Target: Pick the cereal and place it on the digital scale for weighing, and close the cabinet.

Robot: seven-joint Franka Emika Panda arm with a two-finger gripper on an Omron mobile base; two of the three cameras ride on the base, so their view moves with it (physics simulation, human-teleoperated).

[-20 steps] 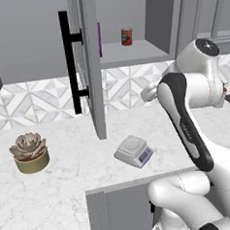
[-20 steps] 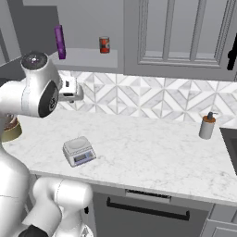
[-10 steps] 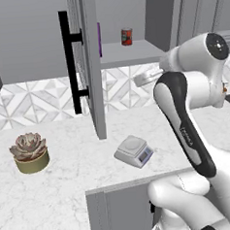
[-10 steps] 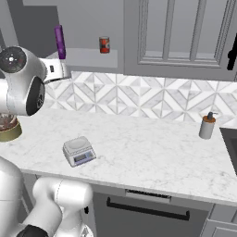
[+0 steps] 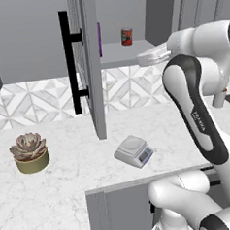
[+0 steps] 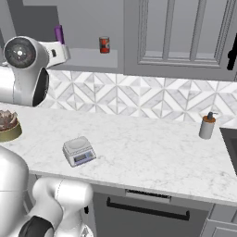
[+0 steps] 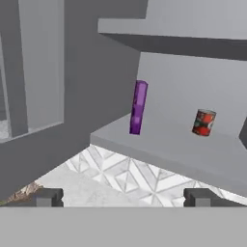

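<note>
Left base view: my gripper (image 5: 144, 58) is raised to shelf height, aimed at 9 o'clock into the cabinet (image 5: 91, 65), whose door stands open so the shelf can be reached. It has risen from backsplash level a second ago.

Right base view: the cereal (image 6: 59, 34) stands edge-on on the shelf, the can (image 6: 104, 45) at its 3 o'clock. The scale (image 6: 78, 151) waits bare on the counter (image 6: 152, 152).

Hand view: my fingertips (image 7: 47, 197) are spread wide and empty, with the cereal at 12 o'clock between them, well apart.
</note>
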